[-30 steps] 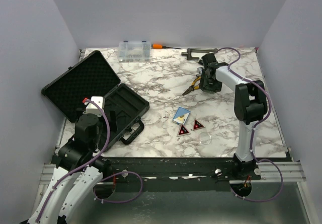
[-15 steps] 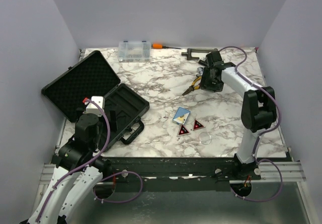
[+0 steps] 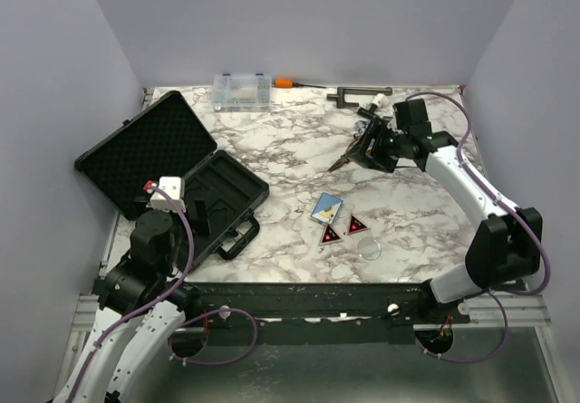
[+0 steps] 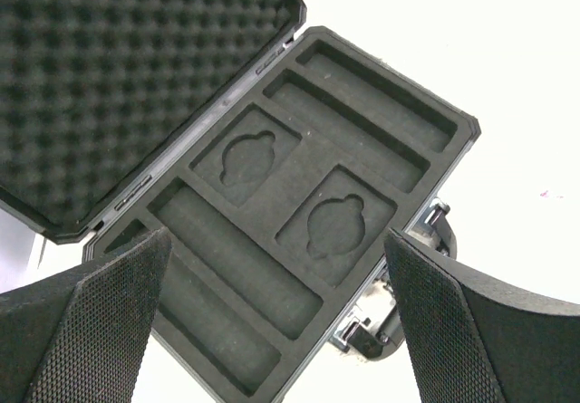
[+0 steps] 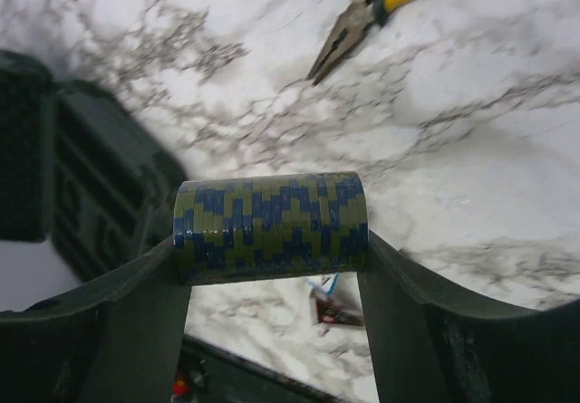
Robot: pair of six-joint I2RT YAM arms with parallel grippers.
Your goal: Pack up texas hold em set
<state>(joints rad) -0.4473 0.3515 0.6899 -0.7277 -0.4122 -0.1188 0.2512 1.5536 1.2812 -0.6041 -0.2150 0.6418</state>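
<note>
The right gripper (image 5: 272, 240) is clamped on a blue-and-green striped roll of stacked poker chips (image 5: 272, 224), held above the white marble tabletop (image 5: 507, 131) at its far right; the roll's long axis lies crosswise, end to end between the fingers; the left gripper (image 4: 276, 240) hangs with jaws wide apart over the open black hard briefcase (image 4: 308, 204), whose long tray slots run diagonally.

I see white shells and black joints on my left arm (image 3: 145, 331) and right arm (image 3: 467, 181), with a purple cable (image 3: 192, 240) looped along each. The left fingers (image 4: 91, 331) are black and dimpled; the right fingers (image 5: 127, 331) are smooth and dark grey.
</note>
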